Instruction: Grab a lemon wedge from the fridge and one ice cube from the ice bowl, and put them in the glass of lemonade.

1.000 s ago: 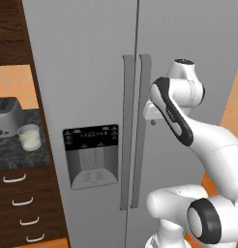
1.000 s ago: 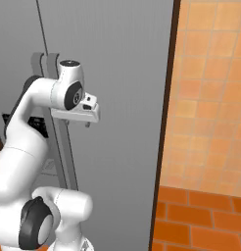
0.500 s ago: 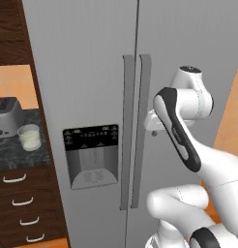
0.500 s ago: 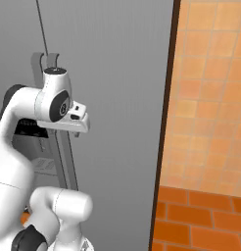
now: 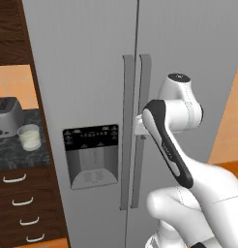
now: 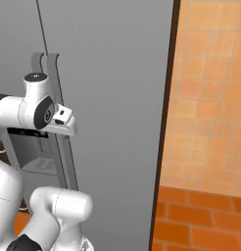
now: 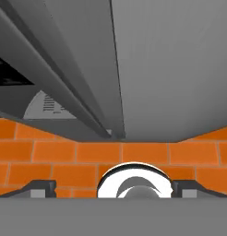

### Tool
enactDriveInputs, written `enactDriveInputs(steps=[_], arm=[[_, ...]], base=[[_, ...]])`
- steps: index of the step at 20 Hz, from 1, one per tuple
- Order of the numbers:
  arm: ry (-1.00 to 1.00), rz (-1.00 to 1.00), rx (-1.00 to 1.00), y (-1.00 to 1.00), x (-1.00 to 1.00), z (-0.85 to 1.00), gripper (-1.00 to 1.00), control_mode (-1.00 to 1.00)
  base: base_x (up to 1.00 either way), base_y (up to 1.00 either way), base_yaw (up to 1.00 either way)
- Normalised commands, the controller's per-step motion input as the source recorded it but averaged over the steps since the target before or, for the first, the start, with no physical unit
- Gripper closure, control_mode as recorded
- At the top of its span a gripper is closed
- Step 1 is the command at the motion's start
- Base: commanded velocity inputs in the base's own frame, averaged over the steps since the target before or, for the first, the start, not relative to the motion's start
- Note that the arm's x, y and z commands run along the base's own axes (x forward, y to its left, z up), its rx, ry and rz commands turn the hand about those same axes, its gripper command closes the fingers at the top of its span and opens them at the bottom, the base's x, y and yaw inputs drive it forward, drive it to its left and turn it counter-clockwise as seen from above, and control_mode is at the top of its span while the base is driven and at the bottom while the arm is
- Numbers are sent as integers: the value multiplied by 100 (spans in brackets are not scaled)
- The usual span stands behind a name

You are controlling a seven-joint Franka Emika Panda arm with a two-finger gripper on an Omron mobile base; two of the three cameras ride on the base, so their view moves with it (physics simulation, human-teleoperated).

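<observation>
Left base view, frame centre: our pincer (image 5: 139, 127), spread wide, moves left and down before the fridge (image 5: 82, 72); we judge its right handle (image 5: 143, 97) stiff and smooth.

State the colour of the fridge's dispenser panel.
Dark, nearly black dispenser panel, clearest in the left base view.

Even, shadowless rendered light, sharp throughout, without glare or blur.

fridge (image 7: 170, 69) door handles (image 7: 64, 92), orange floor (image 7: 64, 159)
</observation>
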Motion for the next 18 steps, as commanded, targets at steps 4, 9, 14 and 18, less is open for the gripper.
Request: enactDriveInputs(steps=[4,9,14,18], arm=[[-2,2,-1,16,-4,0,-100,100],[0,0,0,0,0,0,-100,100],[0,0,0,0,0,0,-100,100],[0,0,0,0,0,0,-100,100]], base=[[-7,74,3],[2,100,0],[17,100,-1],[49,100,1]])
